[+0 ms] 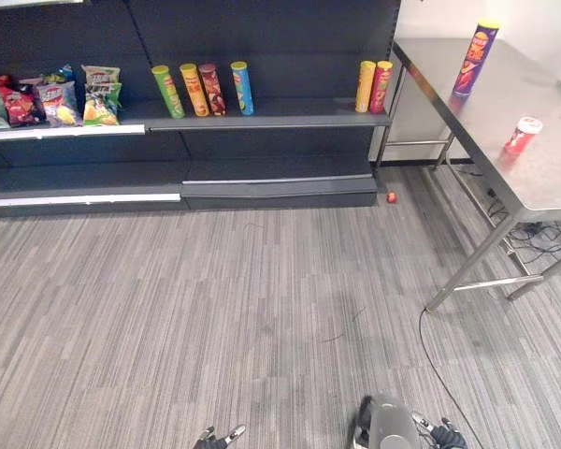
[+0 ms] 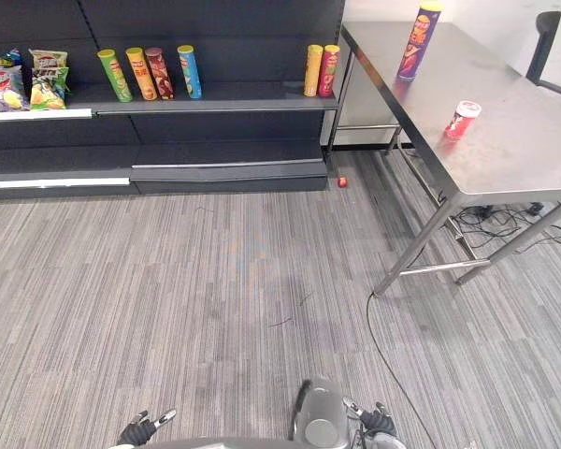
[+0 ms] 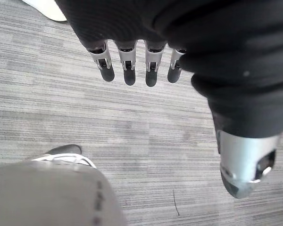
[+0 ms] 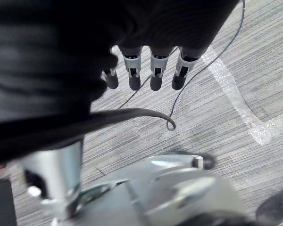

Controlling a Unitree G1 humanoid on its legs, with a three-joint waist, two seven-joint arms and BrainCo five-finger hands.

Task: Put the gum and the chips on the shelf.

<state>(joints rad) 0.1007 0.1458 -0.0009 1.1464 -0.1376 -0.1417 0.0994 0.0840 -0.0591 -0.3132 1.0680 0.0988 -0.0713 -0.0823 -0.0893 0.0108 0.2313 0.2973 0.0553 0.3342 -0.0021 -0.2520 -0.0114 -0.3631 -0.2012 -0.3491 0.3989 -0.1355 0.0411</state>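
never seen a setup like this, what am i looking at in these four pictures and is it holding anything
This is a walking humanoid robot with two arms and fingered hands. The two wide pictures come from cameras on its head, side by side, looking down at the floor. The two close pictures come from cameras on its wrists, each looking along its own hand: the left hand and the right hand hang over the floor with straight fingers, holding nothing. Ahead is a dark shelf carrying chip cans and chip bags. To the right stands a steel table with a tall purple can upright and a small red tub, probably the gum. A small red thing lies on the floor by the shelf's corner.
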